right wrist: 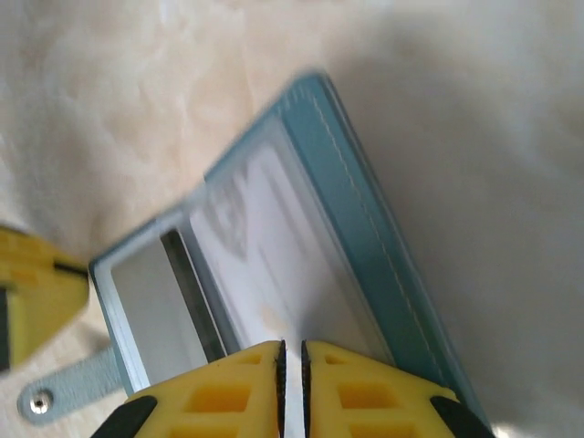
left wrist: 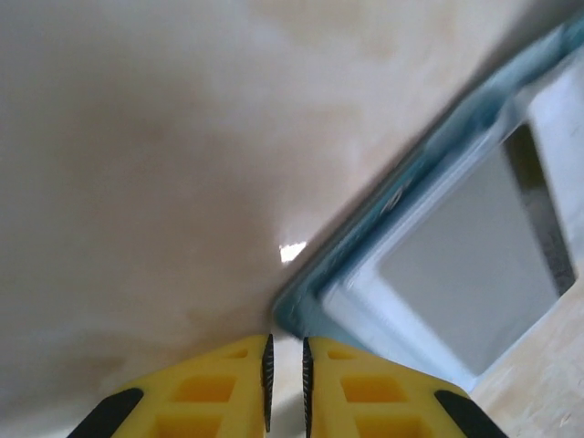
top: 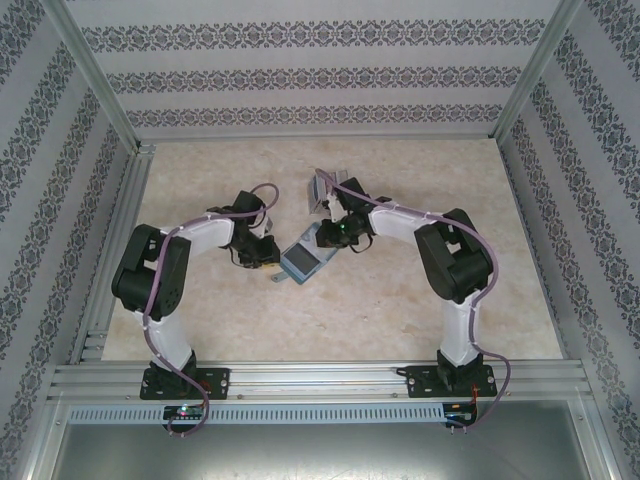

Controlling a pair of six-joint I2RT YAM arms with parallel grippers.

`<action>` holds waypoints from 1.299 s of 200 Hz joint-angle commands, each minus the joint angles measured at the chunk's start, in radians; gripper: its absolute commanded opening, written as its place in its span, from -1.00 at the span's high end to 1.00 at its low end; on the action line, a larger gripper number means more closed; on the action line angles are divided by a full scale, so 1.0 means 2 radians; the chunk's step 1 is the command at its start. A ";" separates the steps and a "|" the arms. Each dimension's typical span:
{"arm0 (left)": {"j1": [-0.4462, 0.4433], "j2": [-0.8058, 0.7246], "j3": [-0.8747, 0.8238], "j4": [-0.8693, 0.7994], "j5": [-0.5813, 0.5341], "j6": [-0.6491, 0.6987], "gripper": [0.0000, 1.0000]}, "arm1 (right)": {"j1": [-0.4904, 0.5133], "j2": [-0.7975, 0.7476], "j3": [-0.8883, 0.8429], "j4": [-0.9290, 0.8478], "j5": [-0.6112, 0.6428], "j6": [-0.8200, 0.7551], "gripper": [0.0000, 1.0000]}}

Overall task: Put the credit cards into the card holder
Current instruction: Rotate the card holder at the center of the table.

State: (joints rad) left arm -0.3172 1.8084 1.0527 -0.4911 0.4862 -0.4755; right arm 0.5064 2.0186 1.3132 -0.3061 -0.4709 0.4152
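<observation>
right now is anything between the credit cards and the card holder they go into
No loose object, but the right hand sits at the card holder's far edge, directly between it and the credit cards.

2 yellow fingers [left wrist: 210,392], nearly together, close on the corner of the open teal card holder [left wrist: 438,137] on the beige desk [left wrist: 137,182]; a grey card [left wrist: 465,265] sits inside.

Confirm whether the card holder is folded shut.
No, the card holder lies open, its pale inner slots facing up.
</observation>
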 commanded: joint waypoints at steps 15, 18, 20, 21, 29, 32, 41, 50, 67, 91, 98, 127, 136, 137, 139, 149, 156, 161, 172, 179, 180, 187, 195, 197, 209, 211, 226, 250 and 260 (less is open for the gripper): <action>-0.034 -0.025 -0.029 0.031 0.013 -0.030 0.63 | 0.013 0.041 0.050 -0.012 0.003 -0.006 0.68; -0.037 -0.026 -0.032 0.033 0.014 -0.032 0.63 | 0.015 0.043 0.053 -0.013 0.002 -0.006 0.68; -0.038 -0.027 -0.033 0.035 0.015 -0.034 0.63 | 0.015 0.045 0.055 -0.013 0.001 -0.005 0.68; -0.039 -0.027 -0.034 0.036 0.015 -0.035 0.63 | 0.015 0.046 0.056 -0.013 0.001 -0.005 0.67; -0.045 -0.030 -0.040 0.044 0.017 -0.042 0.63 | 0.018 0.053 0.063 -0.014 -0.002 -0.004 0.68; -0.047 -0.030 -0.041 0.047 0.019 -0.045 0.63 | 0.019 0.055 0.065 -0.015 -0.002 -0.004 0.68; -0.053 -0.030 -0.045 0.053 0.023 -0.051 0.63 | 0.022 0.063 0.071 -0.017 -0.002 -0.004 0.68; -0.059 -0.031 -0.046 0.056 0.023 -0.056 0.63 | 0.026 0.071 0.079 -0.022 -0.004 -0.006 0.68; -0.070 -0.040 -0.046 0.063 0.028 -0.070 0.63 | 0.036 0.085 0.095 -0.035 -0.003 -0.015 0.68; -0.077 -0.068 -0.040 0.058 0.023 -0.078 0.63 | 0.053 0.107 0.122 -0.057 -0.006 -0.034 0.68; -0.077 -0.081 -0.037 0.051 0.011 -0.077 0.63 | 0.058 0.112 0.129 -0.063 -0.007 -0.039 0.68; -0.054 -0.137 -0.034 0.026 -0.025 -0.073 0.62 | 0.070 0.118 0.147 -0.066 -0.043 -0.050 0.67; -0.042 -0.154 -0.039 0.030 -0.026 -0.078 0.60 | 0.070 0.113 0.148 -0.063 -0.055 -0.050 0.67; -0.041 -0.156 -0.040 0.030 -0.025 -0.078 0.60 | 0.070 0.112 0.148 -0.062 -0.056 -0.050 0.66; -0.039 -0.159 -0.041 0.031 -0.026 -0.079 0.59 | 0.070 0.110 0.148 -0.062 -0.058 -0.050 0.66; -0.027 -0.178 -0.046 0.033 -0.031 -0.082 0.55 | 0.070 0.101 0.149 -0.062 -0.061 -0.054 0.63; -0.021 -0.188 -0.048 0.033 -0.034 -0.083 0.53 | 0.070 0.092 0.150 -0.063 -0.062 -0.056 0.63; -0.017 -0.194 -0.050 0.033 -0.037 -0.082 0.53 | 0.069 0.086 0.150 -0.065 -0.063 -0.059 0.62; -0.010 -0.206 -0.053 0.032 -0.046 -0.081 0.49 | 0.068 0.071 0.151 -0.070 -0.064 -0.063 0.60; -0.005 -0.210 -0.053 0.031 -0.050 -0.080 0.46 | 0.067 0.060 0.148 -0.072 -0.064 -0.065 0.59; -0.005 -0.209 -0.053 0.031 -0.050 -0.079 0.46 | 0.067 0.059 0.148 -0.072 -0.064 -0.065 0.59; 0.001 -0.209 -0.052 0.031 -0.053 -0.078 0.46 | 0.065 0.045 0.142 -0.071 -0.064 -0.065 0.57; 0.006 -0.208 -0.051 0.032 -0.053 -0.077 0.46 | 0.061 0.029 0.134 -0.069 -0.063 -0.065 0.54; 0.008 -0.206 -0.050 0.032 -0.052 -0.077 0.45 | 0.060 0.025 0.132 -0.068 -0.063 -0.066 0.53; 0.015 -0.200 -0.048 0.038 -0.048 -0.078 0.45 | 0.054 0.003 0.118 -0.065 -0.059 -0.063 0.48; 0.016 -0.199 -0.048 0.039 -0.047 -0.078 0.45 | 0.053 -0.002 0.116 -0.064 -0.057 -0.064 0.47; 0.022 -0.190 -0.049 0.055 -0.040 -0.083 0.44 | 0.043 -0.034 0.096 -0.061 -0.049 -0.066 0.44; 0.032 -0.167 -0.043 0.081 -0.020 -0.087 0.44 | 0.019 -0.085 0.060 -0.050 -0.028 -0.063 0.37; 0.035 -0.155 -0.037 0.088 -0.012 -0.089 0.44 | 0.006 -0.102 0.048 -0.044 -0.022 -0.059 0.34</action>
State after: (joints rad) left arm -0.2699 1.4490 0.9615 -0.3851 0.4191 -0.6346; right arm 0.5678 1.8935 1.4700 -0.4133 -0.5575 0.3065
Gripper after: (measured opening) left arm 0.279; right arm 0.316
